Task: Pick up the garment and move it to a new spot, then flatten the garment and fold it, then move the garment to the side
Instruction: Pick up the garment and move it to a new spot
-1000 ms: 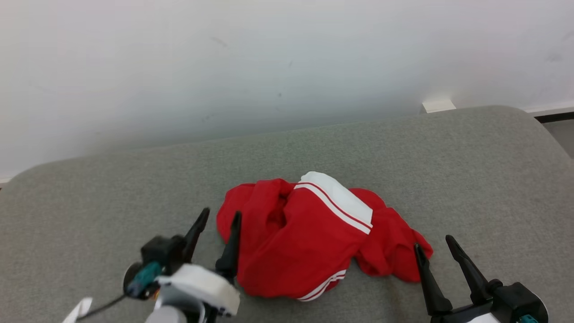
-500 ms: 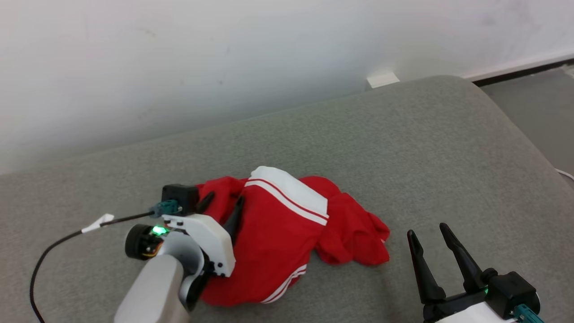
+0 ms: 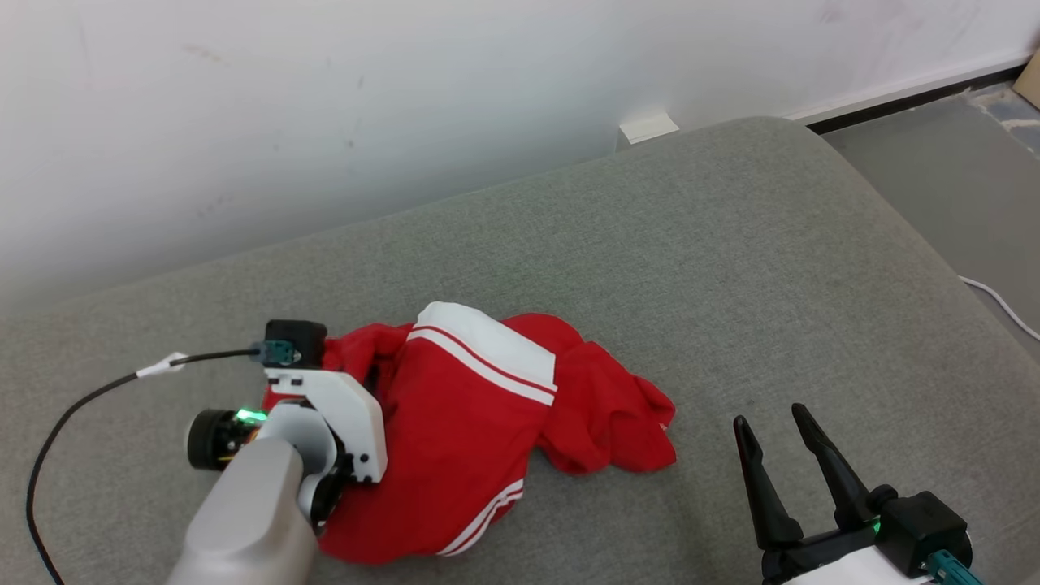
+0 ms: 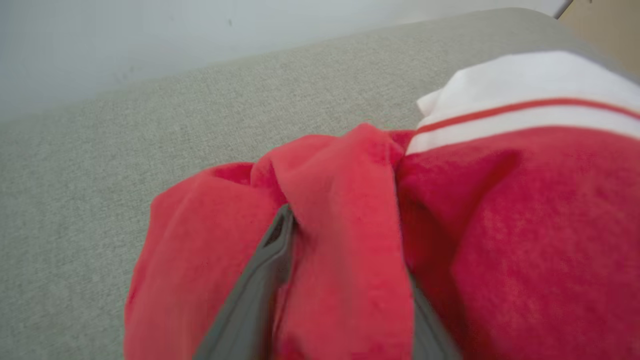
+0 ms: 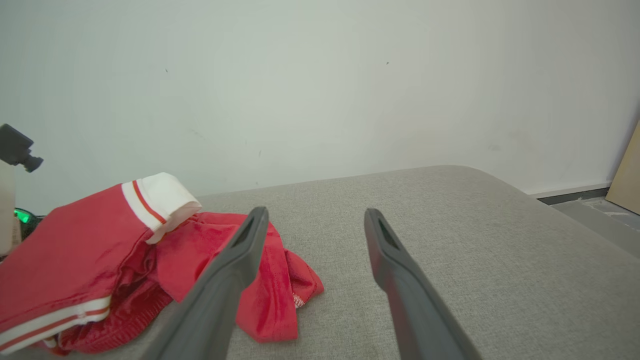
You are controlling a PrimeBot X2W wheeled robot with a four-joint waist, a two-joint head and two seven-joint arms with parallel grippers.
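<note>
Grey cushion (image 3: 731, 244) is backed by a white wall (image 3: 325, 97). Red garment (image 3: 455, 439), white-striped, is crumpled on the cushion, left of centre. Left gripper (image 4: 345, 250) is sunk into the garment's left edge, with a fold lodged between its fingers; a firm clamp cannot be told. Right gripper (image 3: 769, 414) is held near the garment's right side, fingers spread apart.

Head camera looks down on grey cushion (image 3: 731, 268); my left wrist camera close against red garment (image 4: 525, 225); right wrist shares both, low, farther.
</note>
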